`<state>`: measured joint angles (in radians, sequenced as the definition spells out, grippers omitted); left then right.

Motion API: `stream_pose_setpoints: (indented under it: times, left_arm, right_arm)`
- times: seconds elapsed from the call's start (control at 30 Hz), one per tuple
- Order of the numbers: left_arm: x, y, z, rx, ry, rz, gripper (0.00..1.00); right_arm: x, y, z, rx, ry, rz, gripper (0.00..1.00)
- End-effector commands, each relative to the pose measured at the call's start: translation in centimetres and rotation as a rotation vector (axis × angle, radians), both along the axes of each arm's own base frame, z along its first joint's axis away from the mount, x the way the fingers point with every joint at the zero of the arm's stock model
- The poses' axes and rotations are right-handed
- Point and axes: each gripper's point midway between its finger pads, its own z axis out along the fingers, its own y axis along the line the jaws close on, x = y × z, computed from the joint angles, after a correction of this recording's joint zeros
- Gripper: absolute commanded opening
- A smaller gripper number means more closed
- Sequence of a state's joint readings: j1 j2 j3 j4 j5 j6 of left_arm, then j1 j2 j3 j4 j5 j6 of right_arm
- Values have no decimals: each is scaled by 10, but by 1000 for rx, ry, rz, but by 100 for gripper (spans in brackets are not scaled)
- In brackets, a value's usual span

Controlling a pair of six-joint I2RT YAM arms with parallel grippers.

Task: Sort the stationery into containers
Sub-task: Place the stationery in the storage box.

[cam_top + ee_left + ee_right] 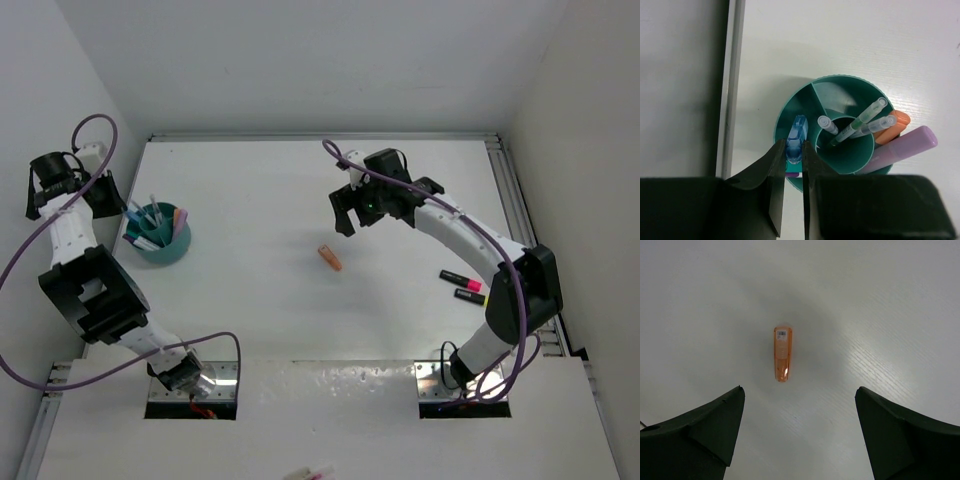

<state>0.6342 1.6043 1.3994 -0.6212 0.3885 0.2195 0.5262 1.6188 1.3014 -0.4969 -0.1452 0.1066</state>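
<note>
The left end effector pinches a blue highlighter upright over an outer compartment of the teal cup, apparently to drop it beside the pens stowed there. The right end effector hangs spread above the orange highlighter, which lies on the tabletop, seemingly lined up to grasp it.

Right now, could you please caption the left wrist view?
Left gripper holds a blue highlighter over the teal cup.

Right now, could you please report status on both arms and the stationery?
Left end effector shut on blue highlighter at teal cup. Right end effector open above orange highlighter. Nothing in the way.
</note>
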Motion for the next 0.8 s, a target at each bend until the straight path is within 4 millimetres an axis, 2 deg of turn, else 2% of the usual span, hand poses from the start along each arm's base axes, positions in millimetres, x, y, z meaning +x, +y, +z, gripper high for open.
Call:
stream_pose_setpoints:
  times: [0.0, 0.03, 0.1, 0.13, 0.17, 0.27, 0.33, 0.5, 0.57, 0.63, 0.67, 0.77]
  left_arm:
    - [11, 1, 5, 34, -36, 4, 0]
    - [13, 0, 5, 32, -37, -1, 0]
    - [15, -2, 4, 27, -35, -7, 9]
    - [15, -4, 3, 21, -35, -13, 15]
    - [16, -5, 6, 16, -42, -15, 29]
    - [15, -10, 14, 2, -60, -33, 50]
    - [15, -13, 27, 15, -93, -42, 55]
    - [13, -21, 61, 50, -172, -73, 61]
    - [11, -28, 79, 61, -220, -96, 61]
    - [8, -38, 97, 80, -265, -124, 61]
    - [8, -42, 101, 79, -278, -139, 61]
    - [6, -63, 116, 90, -316, -195, 61]
  right_arm:
    - [4, 5, 1, 33, -13, 4, 89]
    - [4, 5, 0, 33, -11, 5, 89]
    - [4, 2, -5, 23, -3, 1, 89]
    - [4, 1, -7, 18, 0, 0, 88]
    - [4, -1, -10, 11, 5, -4, 87]
    - [2, -5, -19, -7, 27, -16, 82]
    - [0, -6, -28, -15, 63, -31, 79]
    - [-12, -3, -52, -21, 166, -47, 70]
    - [-16, 1, -70, -62, 194, -43, 69]
    - [-15, 4, -76, -84, 202, -42, 69]
    - [-18, 4, -87, -109, 239, -40, 69]
    - [-18, 9, -99, -132, 278, -35, 69]
